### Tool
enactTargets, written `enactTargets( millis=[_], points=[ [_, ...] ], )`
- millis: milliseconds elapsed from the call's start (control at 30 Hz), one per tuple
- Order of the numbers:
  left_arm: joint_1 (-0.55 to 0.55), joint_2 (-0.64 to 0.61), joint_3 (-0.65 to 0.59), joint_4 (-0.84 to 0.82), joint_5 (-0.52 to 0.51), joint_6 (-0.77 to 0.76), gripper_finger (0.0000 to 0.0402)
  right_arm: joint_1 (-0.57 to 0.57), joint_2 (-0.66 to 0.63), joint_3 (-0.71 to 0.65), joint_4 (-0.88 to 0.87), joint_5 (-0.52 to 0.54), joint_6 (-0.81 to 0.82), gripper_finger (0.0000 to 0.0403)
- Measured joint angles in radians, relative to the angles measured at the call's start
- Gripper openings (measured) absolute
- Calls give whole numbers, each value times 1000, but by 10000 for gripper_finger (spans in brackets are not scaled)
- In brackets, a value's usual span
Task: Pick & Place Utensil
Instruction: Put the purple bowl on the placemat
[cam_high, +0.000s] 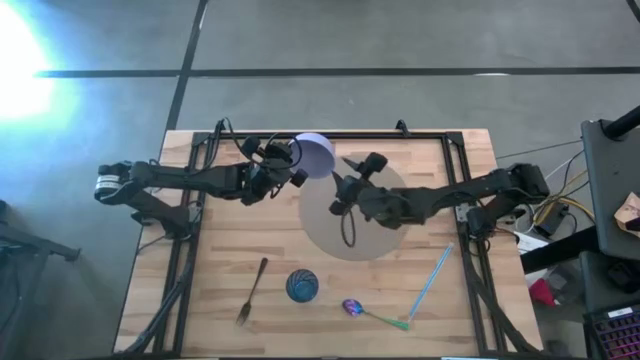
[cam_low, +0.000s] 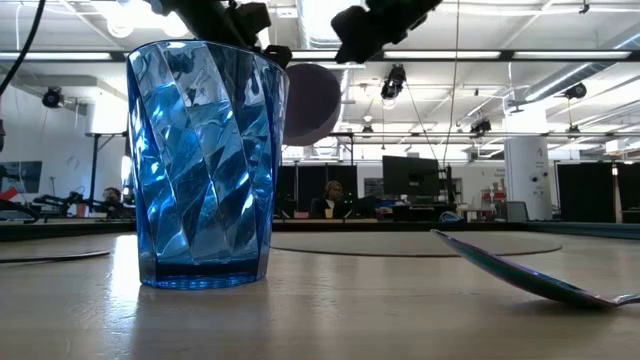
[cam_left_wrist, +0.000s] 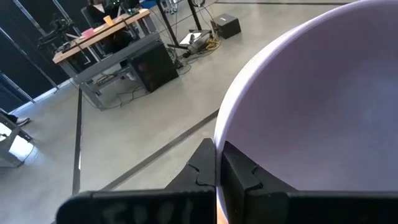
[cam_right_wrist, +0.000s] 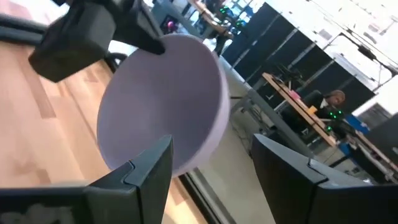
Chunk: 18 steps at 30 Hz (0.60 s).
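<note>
Bowl (cam_high: 316, 153) rim in closed L gripper (cam_high: 288, 160); R gripper (cam_high: 343, 183) half open, empty; fork (cam_high: 251, 291) overhead-only.

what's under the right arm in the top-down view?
A round grey placemat on the wooden table. The right end effector hangs open above its far edge. The arm covers the mat's middle, so anything there is hidden.

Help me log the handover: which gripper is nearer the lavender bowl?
Left. The left gripper is shut on the lavender bowl at its rim, holding it above the table. The right gripper is open just beside it, not touching.
</note>
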Motion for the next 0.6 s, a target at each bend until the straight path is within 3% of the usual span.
enactTargets(
  millis=[167,600],
  points=[
    [-6,0,0,4,0,24,1,-26,27,35,-15,-68,16,215],
    [-68,0,0,72,-17,98,1,-70,26,30,-20,-75,121,215]
  ],
)
